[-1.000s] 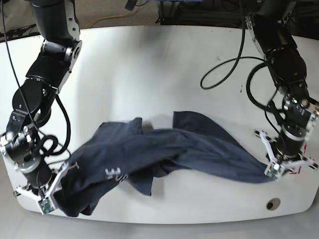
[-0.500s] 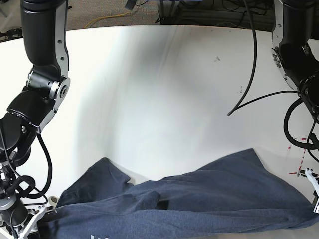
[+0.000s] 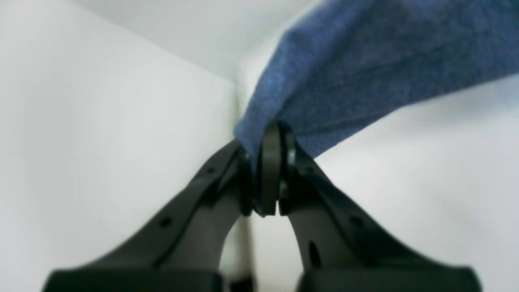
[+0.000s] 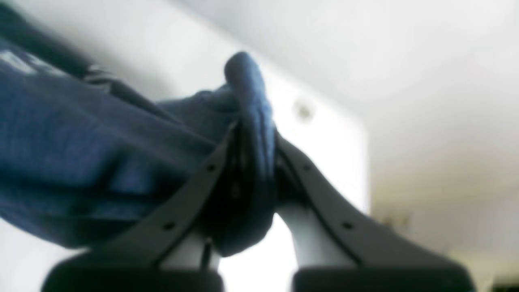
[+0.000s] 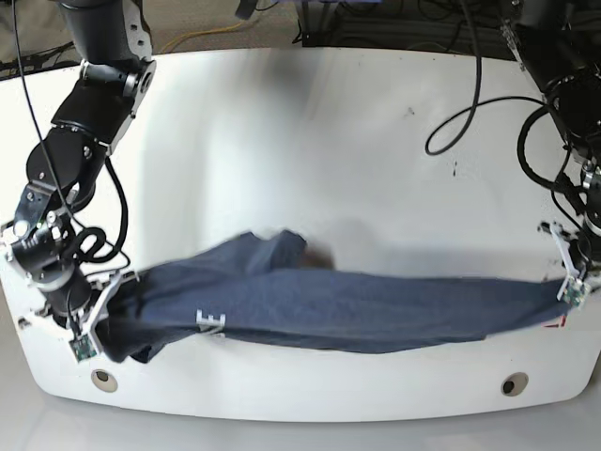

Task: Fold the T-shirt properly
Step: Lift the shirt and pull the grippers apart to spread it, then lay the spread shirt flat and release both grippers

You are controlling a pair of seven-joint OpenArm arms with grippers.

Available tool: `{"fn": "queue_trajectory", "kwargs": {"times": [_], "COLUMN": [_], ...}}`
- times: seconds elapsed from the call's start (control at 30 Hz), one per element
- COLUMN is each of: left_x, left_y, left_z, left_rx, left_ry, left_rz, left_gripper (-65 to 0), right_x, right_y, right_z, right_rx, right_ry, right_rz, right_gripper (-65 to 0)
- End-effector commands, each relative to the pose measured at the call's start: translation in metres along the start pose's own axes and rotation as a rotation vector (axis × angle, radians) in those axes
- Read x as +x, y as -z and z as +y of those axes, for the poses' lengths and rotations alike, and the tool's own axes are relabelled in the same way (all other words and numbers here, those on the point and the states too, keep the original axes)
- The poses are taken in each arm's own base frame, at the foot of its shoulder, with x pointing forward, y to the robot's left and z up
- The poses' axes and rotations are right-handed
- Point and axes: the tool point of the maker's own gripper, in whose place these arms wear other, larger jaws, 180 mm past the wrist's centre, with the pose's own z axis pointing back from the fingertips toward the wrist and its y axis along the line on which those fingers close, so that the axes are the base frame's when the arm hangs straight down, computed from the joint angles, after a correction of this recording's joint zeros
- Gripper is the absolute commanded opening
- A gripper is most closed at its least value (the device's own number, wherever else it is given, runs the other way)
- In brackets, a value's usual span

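Now the T-shirt (image 5: pixel 376 315) stretches between both clamping ends — left gripper (image 5: pixel 566 282), right gripper (image 5: pixel 99 324).

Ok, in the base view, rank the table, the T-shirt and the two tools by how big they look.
1. table
2. T-shirt
3. right tool and left tool: both small, too alike to rank.
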Motion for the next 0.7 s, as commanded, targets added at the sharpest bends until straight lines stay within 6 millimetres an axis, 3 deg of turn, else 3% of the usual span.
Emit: {"fn": "queue_trajectory", "kwargs": {"times": [0.0, 0.3, 0.67], "left_x": [-0.026, -0.113, -0.2], "left_y": [-0.006, -0.034, -0.089], "left_z": [-0.017, -0.071, -0.113], "left_rx": [-0.025, -0.134, -0.241], "left_ry": [-0.006, -0.07, -0.071], "left_rz": [0.056, 0.262, 0.499], "left_gripper": [-64.4, -64.4, -64.4], "right_x": [-0.027, -0.133, -0.22], "right_y": [-0.011, -0.039, -0.081], "right_z": [0.01, 0.071, 0.108], "right_rx": [-0.007, 0.075, 0.069], "right_ry": [0.047, 0.157, 0.375], "right_rz": [0.024, 0.239, 0.429], "right_gripper": [-65.0, -65.0, -65.0]}}
